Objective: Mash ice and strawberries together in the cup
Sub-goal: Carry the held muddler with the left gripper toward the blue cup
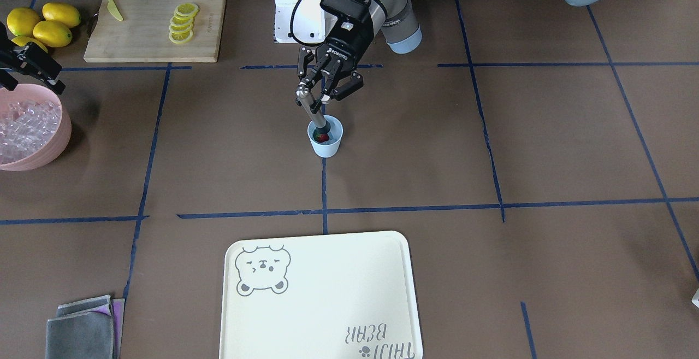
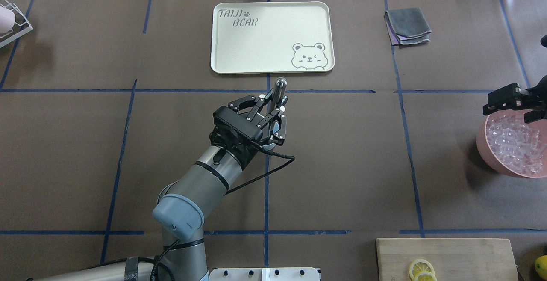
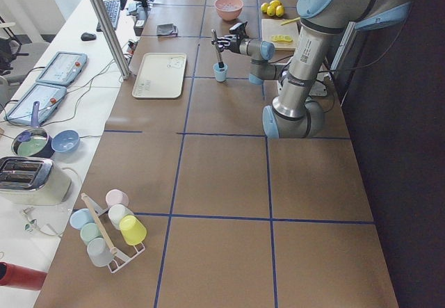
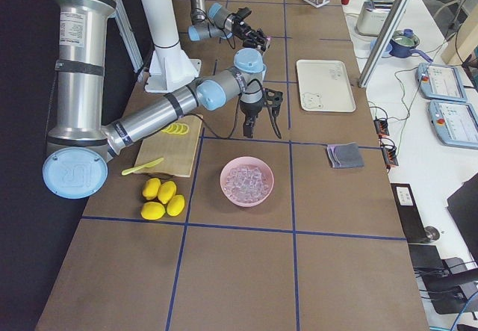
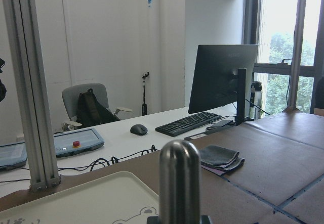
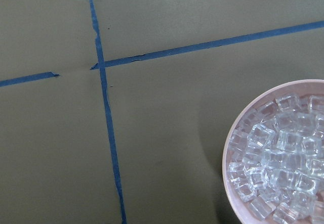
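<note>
Left gripper (image 1: 321, 94) is clamped on the metal muddler (image 1: 312, 109) at mid-shaft, with the rounded top poking out above the fingers. The muddler's lower end is already down inside the cup (image 1: 327, 147), on or just over the strawberry (image 1: 324, 137), which shows as a dark red bit at the cup bottom. Can't tell if any ice is in the cup. The only ice (image 1: 24, 124) clearly seen is piled in the pink bowl (image 1: 64, 129), well apart toward the robot's right. The muddler's long axis is near vertical with a slight tilt, top leaning away from the robot, so the fruit lies straight down the shaft from the grip. Next press looks like a push along that axis. The cup stands free with nothing bracing it, so it could tip. Right gripper (image 2: 513, 103) hangs over the bowl rim, jaws apart, holding nothing. Left arm is clearly the nearer one.
</note>
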Controlling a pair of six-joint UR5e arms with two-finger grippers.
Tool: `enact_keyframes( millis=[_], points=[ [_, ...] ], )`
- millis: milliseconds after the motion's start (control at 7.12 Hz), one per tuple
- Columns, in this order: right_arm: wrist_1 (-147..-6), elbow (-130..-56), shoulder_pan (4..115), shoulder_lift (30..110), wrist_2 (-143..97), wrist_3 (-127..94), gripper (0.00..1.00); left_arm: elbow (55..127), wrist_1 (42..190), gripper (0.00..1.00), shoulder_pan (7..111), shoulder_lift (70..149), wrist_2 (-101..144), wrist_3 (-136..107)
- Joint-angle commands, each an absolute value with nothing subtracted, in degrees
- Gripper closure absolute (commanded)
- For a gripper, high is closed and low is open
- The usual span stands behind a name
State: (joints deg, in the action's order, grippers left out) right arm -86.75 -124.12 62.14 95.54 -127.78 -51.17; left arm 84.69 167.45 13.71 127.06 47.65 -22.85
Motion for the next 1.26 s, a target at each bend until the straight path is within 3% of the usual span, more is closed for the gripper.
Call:
enact_keyframes(
  millis=[0,422,843,1124],
  points=[
    [-86.75,-124.10,62.14,95.54,-127.79,-51.15,0.00,80.62,171.97,1.00,13.71,127.09,47.64,-22.76],
    [-86.75,-124.10,62.14,95.54,-127.79,-51.15,0.00,80.85,172.53,1.00,13.80,127.18,47.90,-22.59],
    [-86.75,-124.37,62.14,95.54,-127.79,-51.24,0.00,93.48,166.15,1.00,13.62,126.74,48.25,-18.72],
    [-86.75,-124.28,62.14,95.62,-127.79,-51.24,0.00,104.26,150.57,1.00,13.54,126.74,48.25,-18.81]
  ],
)
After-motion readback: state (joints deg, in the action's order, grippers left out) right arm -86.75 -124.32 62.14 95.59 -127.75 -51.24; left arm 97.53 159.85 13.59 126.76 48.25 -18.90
